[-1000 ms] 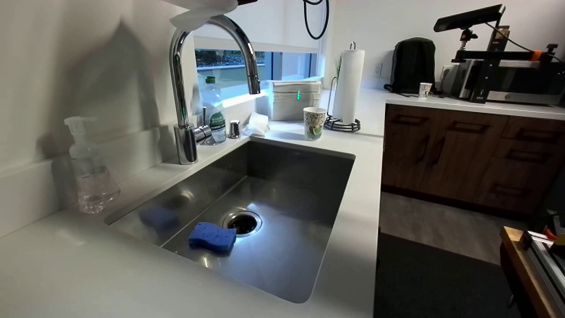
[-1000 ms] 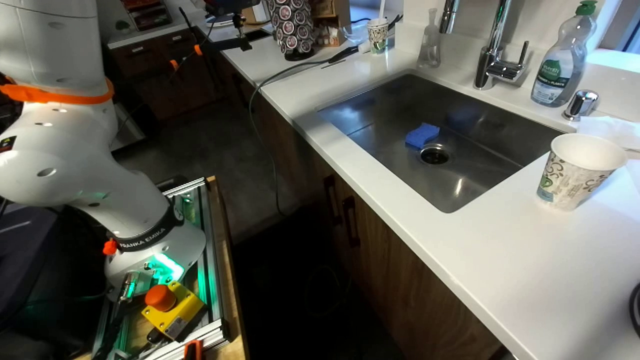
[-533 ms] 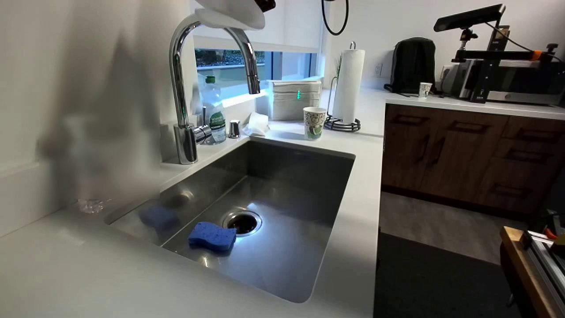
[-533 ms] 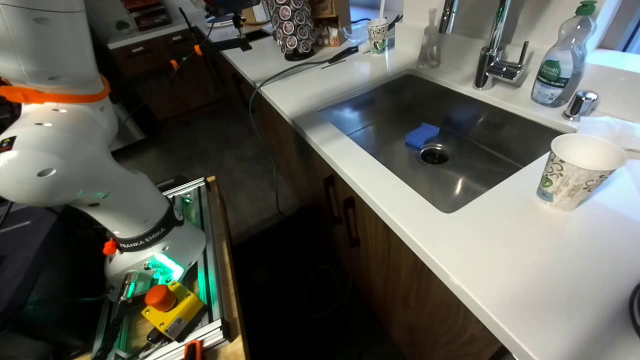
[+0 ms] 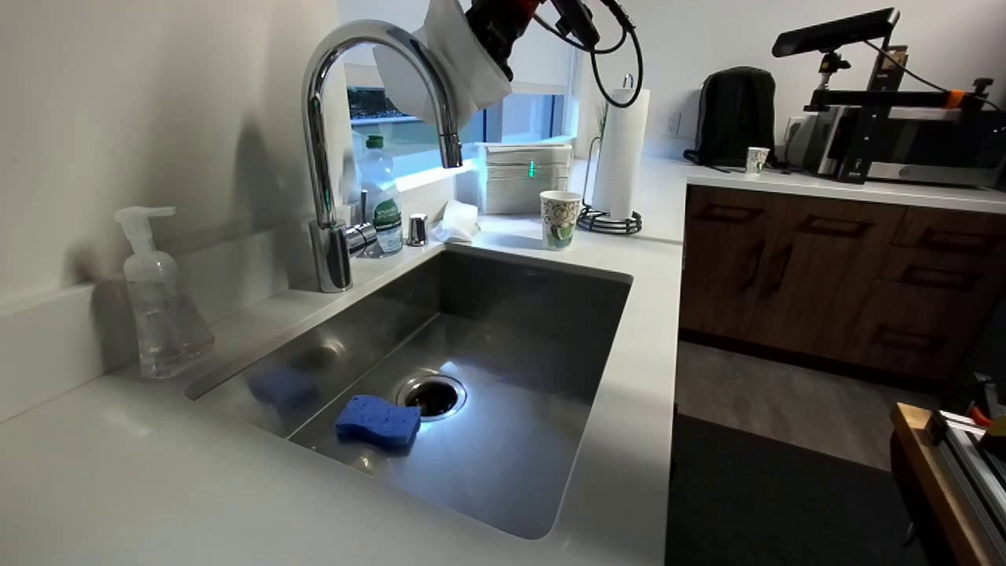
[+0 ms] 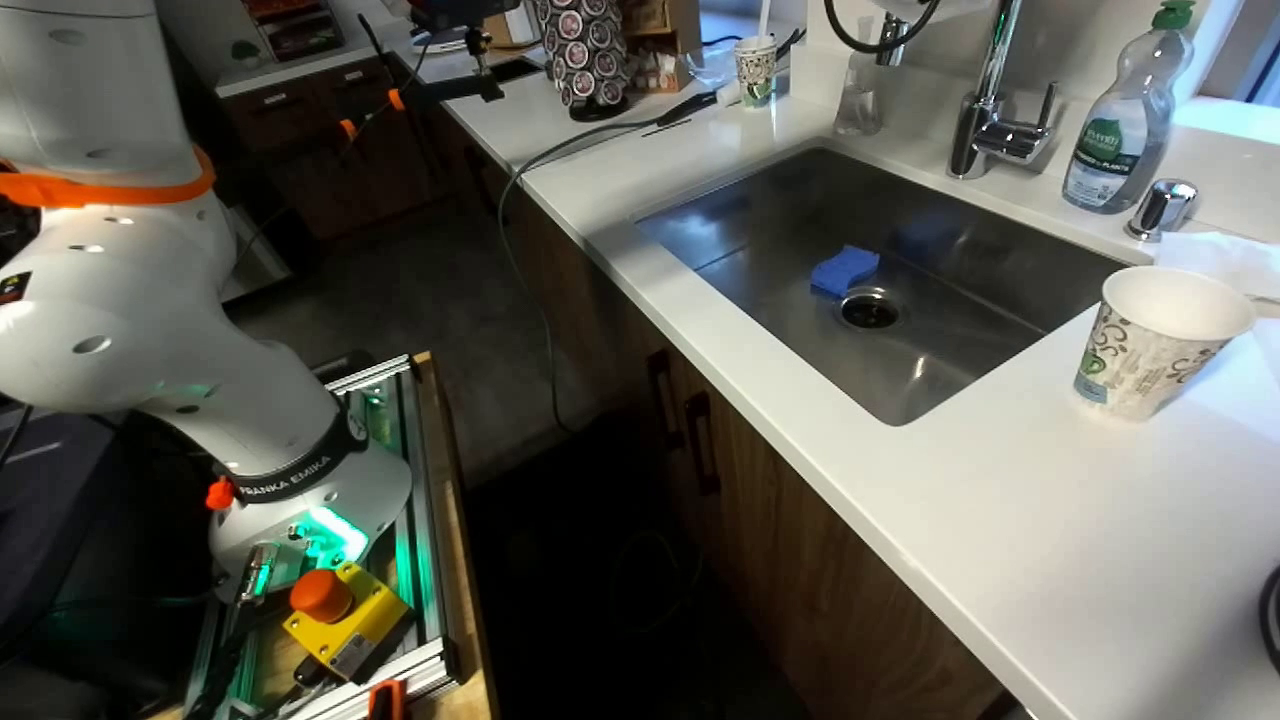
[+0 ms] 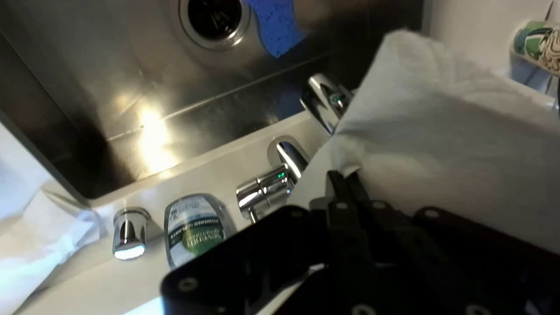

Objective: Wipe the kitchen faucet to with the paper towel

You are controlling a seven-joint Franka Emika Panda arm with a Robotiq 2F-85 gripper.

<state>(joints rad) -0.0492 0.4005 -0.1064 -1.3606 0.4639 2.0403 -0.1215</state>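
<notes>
The kitchen faucet [image 5: 316, 149] is a tall chrome gooseneck at the sink's back edge. Its stem and lever also show in an exterior view [image 6: 998, 60], and its spout head in the wrist view [image 7: 323, 103]. My gripper [image 5: 493, 39] is shut on the white paper towel [image 5: 475, 75], beside the spout side of the arch. The towel hangs spread out behind the spout there; I cannot tell whether they touch. In the wrist view the fingertips [image 7: 345, 177] pinch the towel [image 7: 437, 131], which hides part of the faucet.
A dish soap bottle [image 5: 383, 204], chrome cap [image 5: 417, 229], another crumpled white paper [image 5: 457, 223] and paper cup [image 5: 559, 220] stand around the sink's rim. A pump soap bottle [image 5: 161, 306] stands near the faucet. A blue sponge [image 5: 379, 421] lies in the sink [image 5: 519, 346].
My gripper and the towel have moved from the top of the faucet's arch right and down to the spout side. A cable loop has come into an exterior view.
</notes>
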